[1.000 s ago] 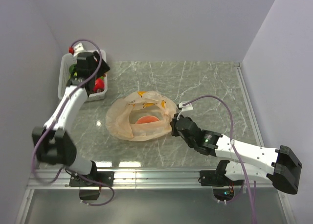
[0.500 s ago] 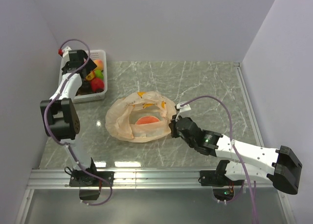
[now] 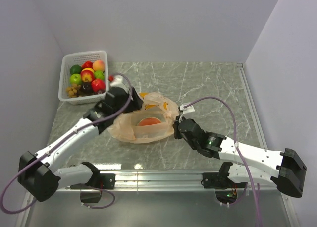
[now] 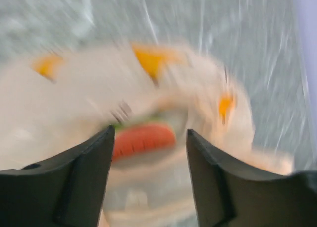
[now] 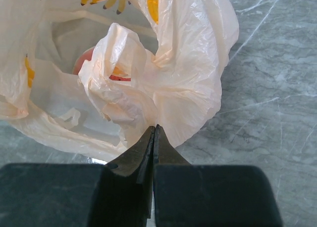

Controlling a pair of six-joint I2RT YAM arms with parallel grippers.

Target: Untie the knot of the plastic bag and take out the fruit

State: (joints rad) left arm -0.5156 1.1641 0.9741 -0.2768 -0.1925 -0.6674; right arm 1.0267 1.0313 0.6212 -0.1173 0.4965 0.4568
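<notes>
I have my right gripper (image 5: 153, 129) pinched shut on the right rim of the plastic bag (image 3: 130, 133), which lies mid-way across the table (image 3: 208, 83), my left gripper (image 4: 149, 135) spread and empty above its mouth, one red fruit (image 3: 148, 122) inside.

Marble table (image 3: 208, 83) bears plastic bag (image 3: 121, 130) and basket (image 3: 64, 84) (white).
</notes>
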